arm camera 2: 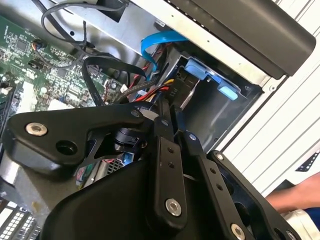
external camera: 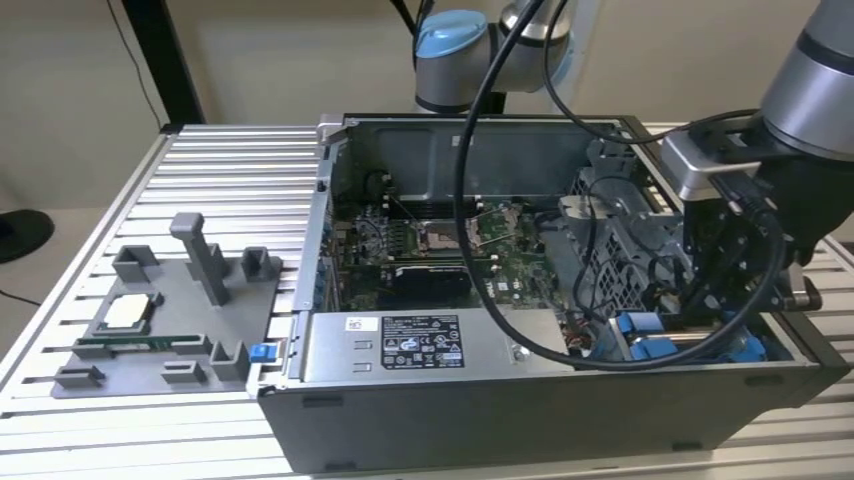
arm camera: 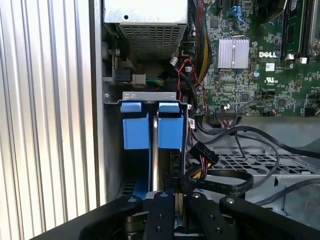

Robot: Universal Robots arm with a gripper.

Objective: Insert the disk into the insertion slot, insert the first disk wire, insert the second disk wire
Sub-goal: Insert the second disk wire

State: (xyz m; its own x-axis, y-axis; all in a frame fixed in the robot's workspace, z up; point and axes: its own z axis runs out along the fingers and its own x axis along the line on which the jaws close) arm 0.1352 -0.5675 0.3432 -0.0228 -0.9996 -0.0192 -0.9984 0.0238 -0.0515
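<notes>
Exterior view: high, angled down, mid-distance, whole open PC case [external camera: 534,330] on ribbed worktop [external camera: 200,170]. Both wrist views: close, behind claw [arm camera: 177,187], facing past it into case. Shared: blue-tabbed drive bay [arm camera: 150,125] just beyond claw, motherboard [arm camera 2: 30,65] beside.

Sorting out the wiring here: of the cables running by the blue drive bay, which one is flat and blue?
The flat blue ribbon cable, curving above the insertion slot in the second wrist view. The others beside it are thin red, yellow and black wires.

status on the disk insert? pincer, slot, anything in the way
Pincer shut, down at the drive bay. Blue-framed disk seated in the bay. Wire bundle close beside the bay.
</notes>
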